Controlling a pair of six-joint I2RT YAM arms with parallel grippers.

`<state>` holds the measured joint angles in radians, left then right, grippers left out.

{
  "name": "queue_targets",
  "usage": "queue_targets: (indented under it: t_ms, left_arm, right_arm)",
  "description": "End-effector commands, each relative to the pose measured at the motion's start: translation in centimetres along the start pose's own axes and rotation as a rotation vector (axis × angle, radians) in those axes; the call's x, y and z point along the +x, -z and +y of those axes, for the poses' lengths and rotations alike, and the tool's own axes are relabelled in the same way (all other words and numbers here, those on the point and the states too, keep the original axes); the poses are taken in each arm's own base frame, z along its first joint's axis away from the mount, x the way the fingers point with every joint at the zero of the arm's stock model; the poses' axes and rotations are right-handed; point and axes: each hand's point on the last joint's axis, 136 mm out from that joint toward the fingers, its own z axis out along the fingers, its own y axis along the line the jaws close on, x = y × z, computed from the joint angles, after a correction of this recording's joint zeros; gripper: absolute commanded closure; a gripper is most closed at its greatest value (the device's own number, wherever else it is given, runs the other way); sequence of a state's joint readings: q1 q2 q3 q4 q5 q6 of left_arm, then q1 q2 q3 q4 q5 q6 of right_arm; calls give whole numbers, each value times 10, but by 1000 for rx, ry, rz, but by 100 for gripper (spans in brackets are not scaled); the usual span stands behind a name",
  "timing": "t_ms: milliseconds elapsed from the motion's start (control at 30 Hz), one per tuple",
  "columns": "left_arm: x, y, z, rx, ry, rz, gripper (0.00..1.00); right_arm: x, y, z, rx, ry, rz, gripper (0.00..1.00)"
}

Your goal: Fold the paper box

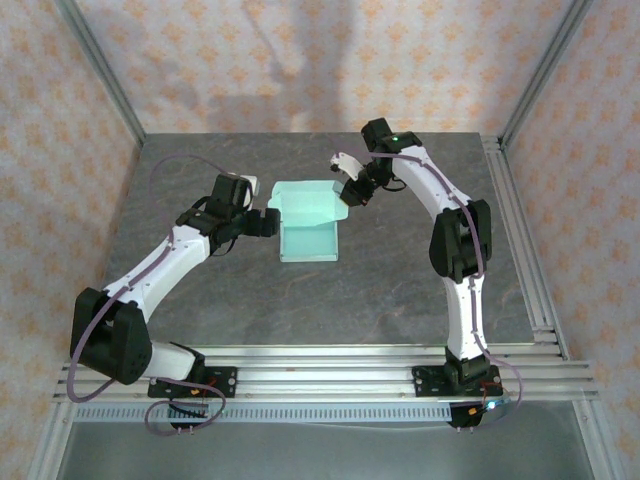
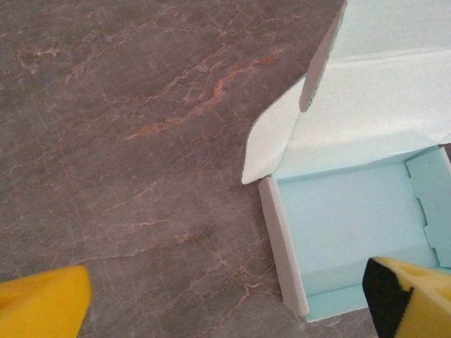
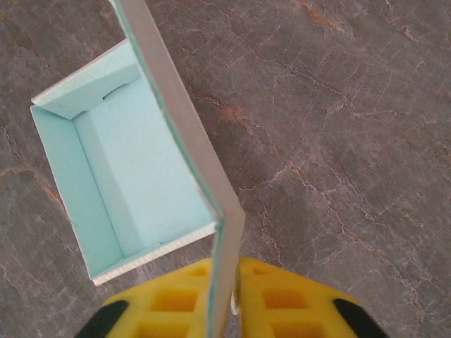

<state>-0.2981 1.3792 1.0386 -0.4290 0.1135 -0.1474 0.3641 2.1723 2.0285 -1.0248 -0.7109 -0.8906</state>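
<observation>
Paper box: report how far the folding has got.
Done: the paper box has its tray walls standing. In hand: the right tool pinches the upright lid by its side edge; the left tool hovers open beside the tray. Left: closing the lid and tucking its flaps.

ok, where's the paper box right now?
In the top view the paper box lies midway across the table, between the open left gripper at its left wall and the right gripper, shut on its raised lid.

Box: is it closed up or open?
Open. The box shows its empty mint inside, and its lid stands up, pinched by the right claw.
</observation>
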Motion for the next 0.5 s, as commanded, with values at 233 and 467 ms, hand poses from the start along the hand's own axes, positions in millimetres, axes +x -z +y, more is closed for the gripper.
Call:
queue_targets:
  t_ms: [233, 467]
  left_arm:
    - [-6, 2, 1, 6, -13, -14, 0]
    - [-7, 1, 2, 5, -18, -15, 0]
  right_arm:
    - [-2, -8, -2, -4, -2, 9, 75]
    - [-2, -5, -1, -7, 8, 15, 100]
